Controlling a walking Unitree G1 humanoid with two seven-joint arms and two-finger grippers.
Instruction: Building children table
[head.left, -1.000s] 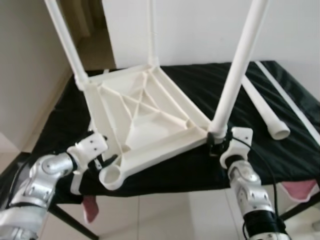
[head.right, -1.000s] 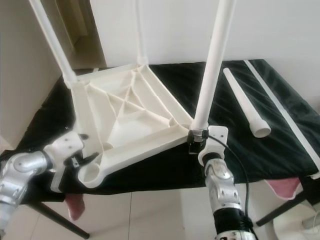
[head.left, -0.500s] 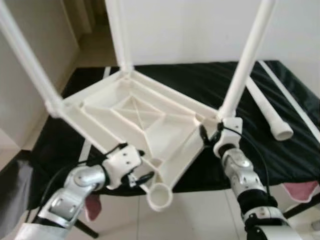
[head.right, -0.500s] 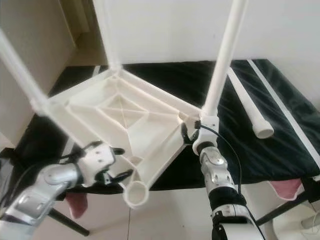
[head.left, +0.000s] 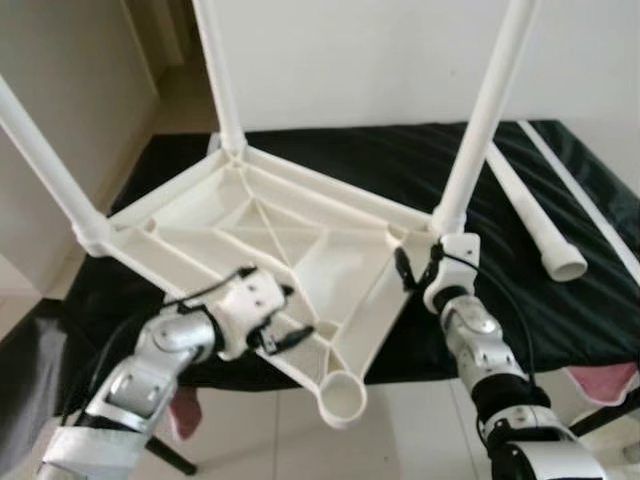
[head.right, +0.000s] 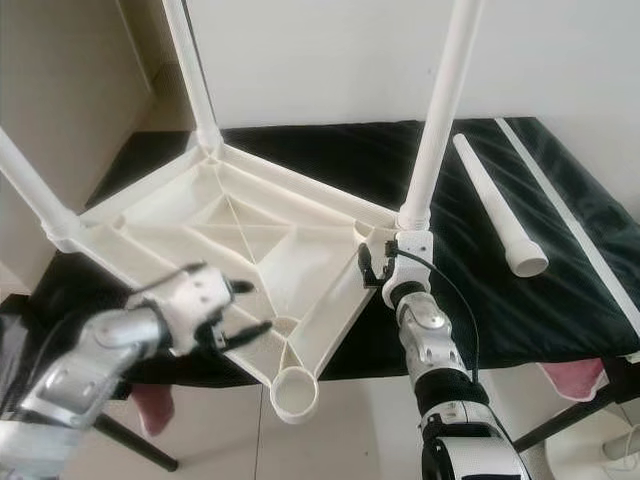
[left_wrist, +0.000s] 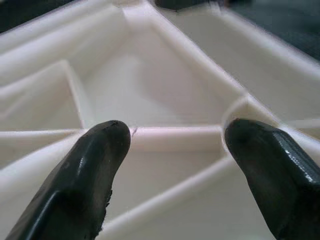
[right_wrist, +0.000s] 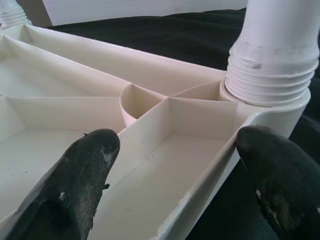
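Swung round since a second ago, the upturned white tabletop (head.left: 280, 240) now points its empty leg socket (head.left: 343, 398) toward the robot, past the near edge of the black-draped workbench (head.left: 560, 320); the left gripper (head.left: 285, 315) has come in from the rim to hover over the ribbed underside, its two black fingers (left_wrist: 85, 175) spread apart with nothing between them (the wrist view shows ribs in the gap); the right gripper (head.left: 418, 268) sits at the corner where one fitted leg (head.left: 490, 110) rises, its fingers (right_wrist: 75, 185) parted wide on either side of the frame edge below the leg's threaded collar (right_wrist: 272, 70), whether they touch the plastic cannot be told; two more legs (head.left: 218, 75) stand upright in the far and left corners; a loose fourth leg (head.left: 530, 220) lies on the cloth to the right, well apart from the tabletop; a pink cloth (head.left: 600, 380) hangs at the bench's right corner.
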